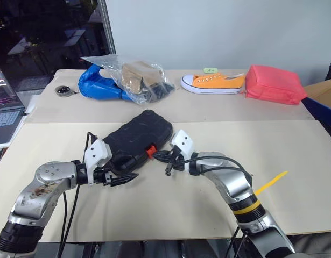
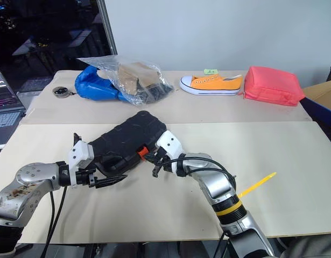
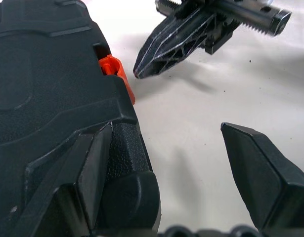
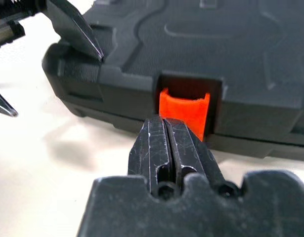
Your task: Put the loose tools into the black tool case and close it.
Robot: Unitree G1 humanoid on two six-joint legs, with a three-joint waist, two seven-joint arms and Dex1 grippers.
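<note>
The black tool case (image 1: 138, 134) lies shut on the table, its orange latch (image 1: 150, 152) facing me. My right gripper (image 1: 157, 156) is shut, and its fingertips (image 4: 164, 123) are just short of the latch (image 4: 184, 111). At the case's near left corner, my left gripper (image 1: 122, 172) stands open. One of its fingers (image 3: 92, 163) lies against the case's corner and the other finger (image 3: 255, 163) hangs over bare table. The right gripper (image 3: 142, 69) also shows in the left wrist view, beside the latch (image 3: 114, 71). The loose tools are out of view.
Along the back of the table lie a blue boxing glove, a clear plastic bag (image 1: 138, 78) of items, an orange shoe (image 1: 213, 82) and a red pouch (image 1: 274, 84). A small round object (image 1: 63, 90) sits far left, a laptop (image 1: 4, 115) beyond the left edge, and a yellow strip (image 1: 270, 183) near my right arm.
</note>
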